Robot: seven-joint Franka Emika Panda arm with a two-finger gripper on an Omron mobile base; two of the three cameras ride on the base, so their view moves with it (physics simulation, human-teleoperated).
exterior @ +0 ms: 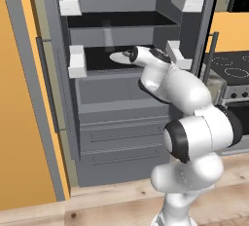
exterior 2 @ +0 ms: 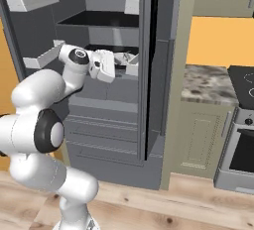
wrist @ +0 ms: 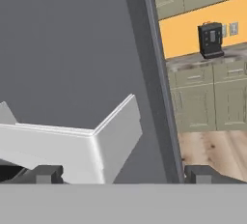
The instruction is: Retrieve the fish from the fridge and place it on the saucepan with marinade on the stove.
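The fridge [exterior: 121, 122] is open so the shelf can be reached. The gripper [wrist: 120, 174] is held inside w/ fingers [wrist: 46, 174] wide apart, nothing grabbed. The stove [exterior: 233, 69] sits at 3 o'clock. The fish can't be made out.

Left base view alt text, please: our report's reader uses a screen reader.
The white arm reaches into the open fridge, its hand at the lower black shelf beside a round white plate. White door bins flank the shelves, with grey drawers below. At right, the black stove stands against an orange wall.
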